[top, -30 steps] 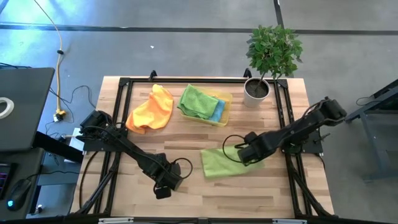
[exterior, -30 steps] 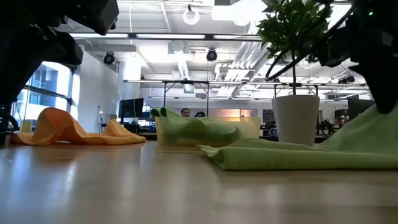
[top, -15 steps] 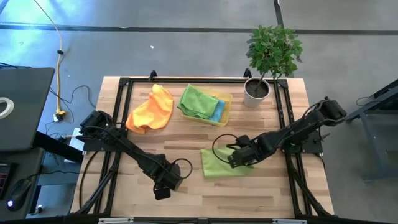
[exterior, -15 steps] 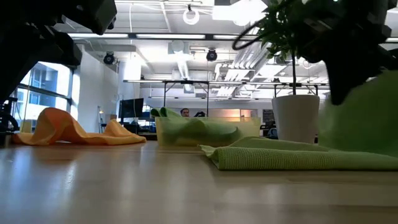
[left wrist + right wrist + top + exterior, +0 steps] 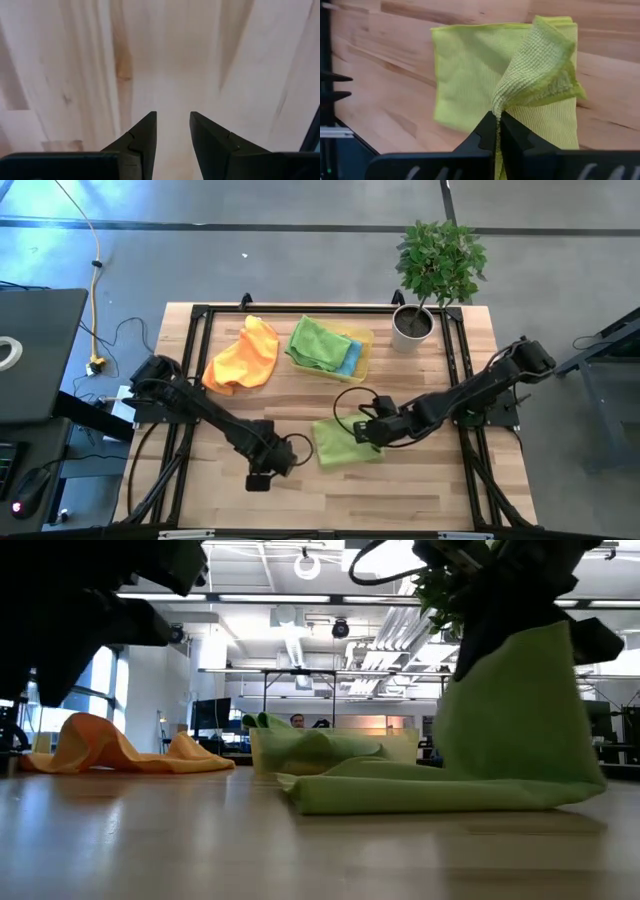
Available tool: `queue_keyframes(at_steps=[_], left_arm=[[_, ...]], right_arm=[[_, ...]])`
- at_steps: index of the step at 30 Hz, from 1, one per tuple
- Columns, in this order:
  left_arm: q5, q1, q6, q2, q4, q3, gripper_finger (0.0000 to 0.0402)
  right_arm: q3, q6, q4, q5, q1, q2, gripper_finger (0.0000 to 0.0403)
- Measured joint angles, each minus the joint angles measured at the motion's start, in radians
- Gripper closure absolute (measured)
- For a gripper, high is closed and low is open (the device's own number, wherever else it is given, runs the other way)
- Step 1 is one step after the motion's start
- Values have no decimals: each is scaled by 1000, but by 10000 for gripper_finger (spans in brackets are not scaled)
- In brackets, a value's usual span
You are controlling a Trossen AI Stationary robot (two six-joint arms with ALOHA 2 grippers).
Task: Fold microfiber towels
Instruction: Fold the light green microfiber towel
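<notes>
Green towel [image 5: 342,442] lies near the table's [image 5: 420,490] middle front, and my right gripper [image 5: 366,431] pinches its right edge, lifted and carried over the flat part. My left gripper [image 5: 258,479] sits low over bare wood just left of it, fingers [image 5: 141,137] slightly spread and empty. Farther back I see the orange towel [image 5: 243,356] heaped at left, and a green [image 5: 314,343] and blue towel [image 5: 350,358] in the yellow tray [image 5: 361,352].
</notes>
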Motion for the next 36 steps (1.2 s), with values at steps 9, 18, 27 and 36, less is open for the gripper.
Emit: queue_keyframes(at_steps=[9, 18, 27, 36], left_arm=[[-59, 57, 26, -62, -28, -1, 296], [-104, 71, 26, -154, -41, -1, 296], [-146, 71, 16, -282, -54, -1, 296], [-225, 71, -27, -389, -65, 0, 296]], right_arm=[[1, -22, 230, 17, 0, 124, 402], [15, -110, 336, 59, -9, 144, 402], [40, -159, 333, 121, -20, 143, 402], [41, -228, 509, 129, -23, 218, 402]])
